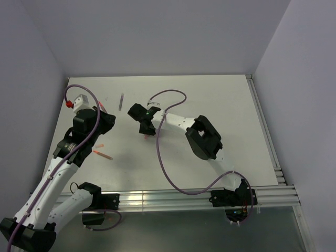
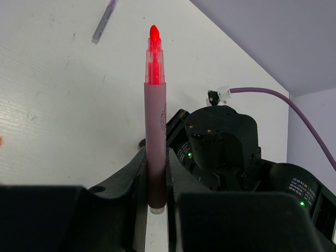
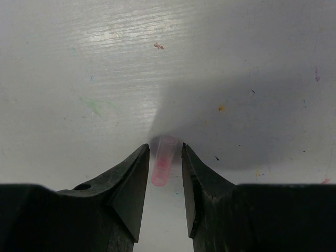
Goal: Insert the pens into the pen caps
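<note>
- Grey pen: cut by the top edge of the left wrist view, its far end out of sight.
- Red pen: the left pincer is clamped on the lower shaft and partly covers it.
- From above, that pincer's fingers are hidden under the wrist.
- Right arm: its lower part lies behind the left pincer's body.
- Cap between the fingers of the right pincer: blurred and in shadow, so which end is open cannot be told.
- Orange speck at the left edge: cut off, too little to name.
- Pink mark on the counter: cut off by the right edge.
</note>
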